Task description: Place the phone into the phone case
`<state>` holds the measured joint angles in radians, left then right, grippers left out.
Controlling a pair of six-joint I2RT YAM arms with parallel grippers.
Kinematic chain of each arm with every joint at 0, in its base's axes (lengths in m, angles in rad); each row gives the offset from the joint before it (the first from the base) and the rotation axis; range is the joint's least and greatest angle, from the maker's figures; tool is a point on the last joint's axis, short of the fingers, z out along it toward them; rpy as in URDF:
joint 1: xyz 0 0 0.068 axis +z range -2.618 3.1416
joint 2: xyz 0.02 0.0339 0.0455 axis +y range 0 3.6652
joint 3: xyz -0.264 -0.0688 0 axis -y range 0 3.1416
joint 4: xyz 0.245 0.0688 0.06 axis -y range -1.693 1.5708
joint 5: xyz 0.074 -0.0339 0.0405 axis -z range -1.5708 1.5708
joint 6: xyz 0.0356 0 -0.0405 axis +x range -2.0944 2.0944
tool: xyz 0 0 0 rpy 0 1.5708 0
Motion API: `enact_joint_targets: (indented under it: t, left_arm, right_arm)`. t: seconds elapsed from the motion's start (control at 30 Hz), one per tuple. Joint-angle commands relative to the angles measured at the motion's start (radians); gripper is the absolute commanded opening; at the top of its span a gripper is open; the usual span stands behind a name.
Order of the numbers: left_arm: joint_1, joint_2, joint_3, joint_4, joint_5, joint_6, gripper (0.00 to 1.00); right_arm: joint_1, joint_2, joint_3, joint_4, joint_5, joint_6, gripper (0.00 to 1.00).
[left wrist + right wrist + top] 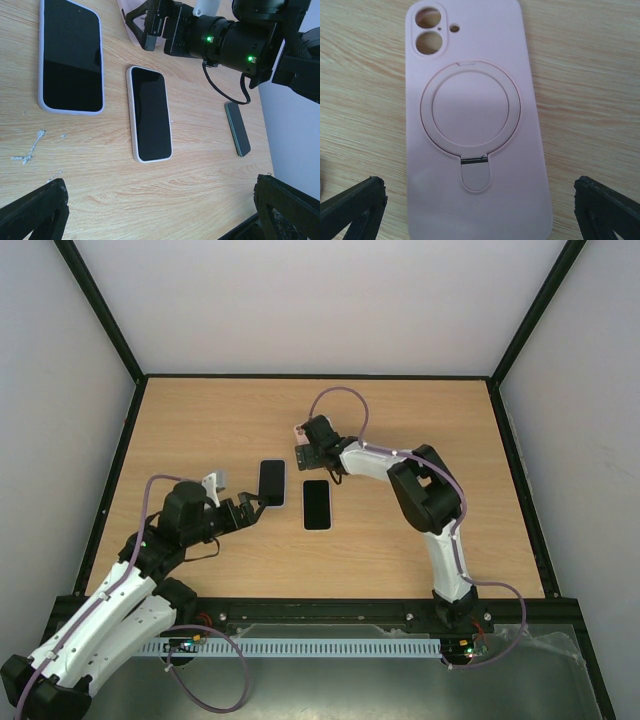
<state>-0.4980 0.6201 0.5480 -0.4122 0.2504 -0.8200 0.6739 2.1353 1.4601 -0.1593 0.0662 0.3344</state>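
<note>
Right hand (480,189) of mine hangs spread open over the pink phone case (475,125), which lies back up on the table (590,100). Left hand (161,185) is open too; at its 12 o'clock the white-rimmed phone (150,112) lies screen up, the lilac-rimmed phone (70,55) at 10

Jaws spread wide: left gripper (256,506), right gripper (306,454).

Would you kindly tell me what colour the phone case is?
Pale pink; the phone case shows best in the right wrist view.
</note>
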Motion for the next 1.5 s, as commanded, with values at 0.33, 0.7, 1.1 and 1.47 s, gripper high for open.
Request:
enact_joint_targets:
  t: [0.33, 0.7, 1.1, 1.47]
  left_arm:
    - [0.007, -0.005, -0.008, -0.005, 0.003, -0.011, 1.00]
    - [0.007, -0.003, -0.010, -0.004, 0.006, -0.022, 1.00]
    - [0.007, -0.032, -0.042, -0.014, -0.007, -0.047, 1.00]
    - [0.007, -0.055, -0.073, 0.002, -0.011, -0.081, 1.00]
  right_arm:
    - [-0.013, 0.062, 0.046, -0.095, 0.039, -0.055, 0.94]
    - [-0.013, 0.043, 0.026, -0.095, 0.049, -0.058, 0.85]
    - [-0.013, -0.024, -0.026, -0.086, 0.020, -0.026, 0.77]
    - [-0.009, -0.252, -0.218, -0.042, -0.092, 0.089, 0.72]
